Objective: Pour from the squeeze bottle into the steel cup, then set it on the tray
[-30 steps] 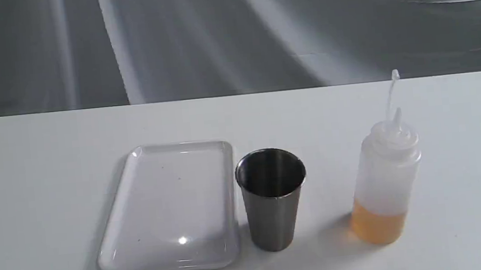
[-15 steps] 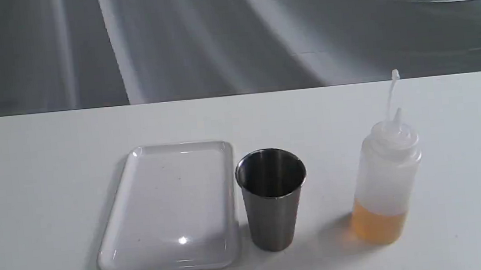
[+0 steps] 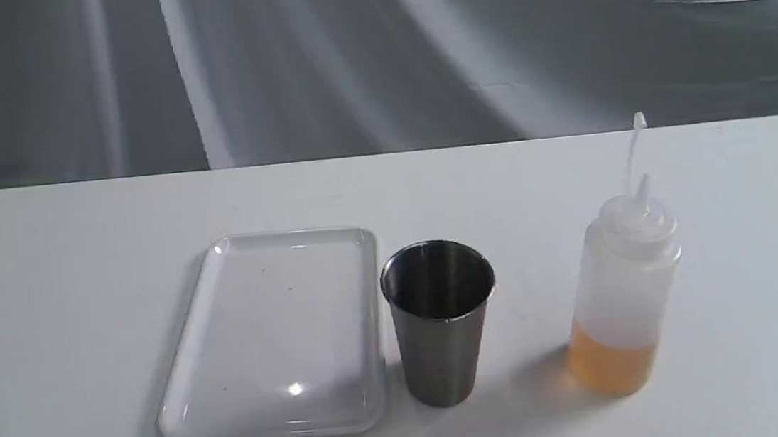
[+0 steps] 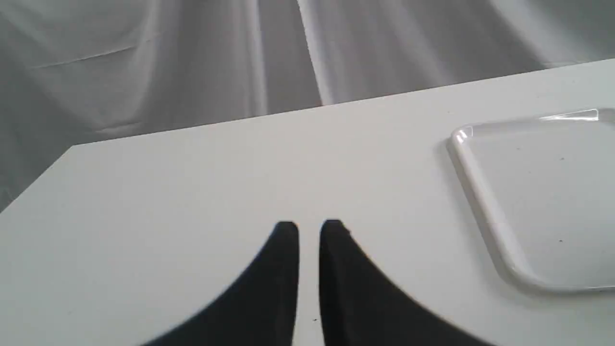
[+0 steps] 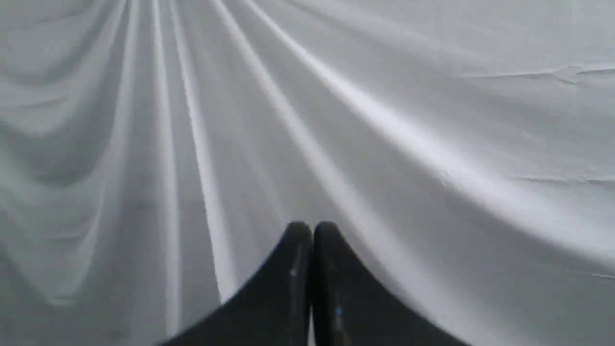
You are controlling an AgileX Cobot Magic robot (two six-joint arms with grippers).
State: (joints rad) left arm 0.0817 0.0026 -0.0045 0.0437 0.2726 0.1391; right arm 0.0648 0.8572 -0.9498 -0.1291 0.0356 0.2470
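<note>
**Left pincer idling, right one moving, both clear of the tray, cup and bottle**

Neither arm is showing in the exterior view; only the wrist cameras are catching the pincers.

The left gripper [image 4: 309, 225] is hanging over bare table [image 3: 48, 315]. Its black fingers are standing a thin slit apart and grasping nothing. In its view the tray is being cut off by the frame edge, so only two rounded corners and part of the rim and floor are showing.

In the exterior view the tray [image 3: 277, 315] is lying flat at 9 o'clock of the steel cup [image 3: 441, 342], just beside it. Whether the two are touching is hard to tell. The cup is standing upright, and its dark inside is hiding any contents.

The squeeze bottle [image 3: 625, 296] is standing upright on the table at 3 o'clock of the cup, well apart. Amber liquid is filling its lowest part, and its thin cap strap is sticking up towards 12 o'clock.

The right gripper [image 5: 312, 225] is clenched with its fingers pressed together, empty, and is facing only the grey draped cloth [image 3: 345, 58].
</note>
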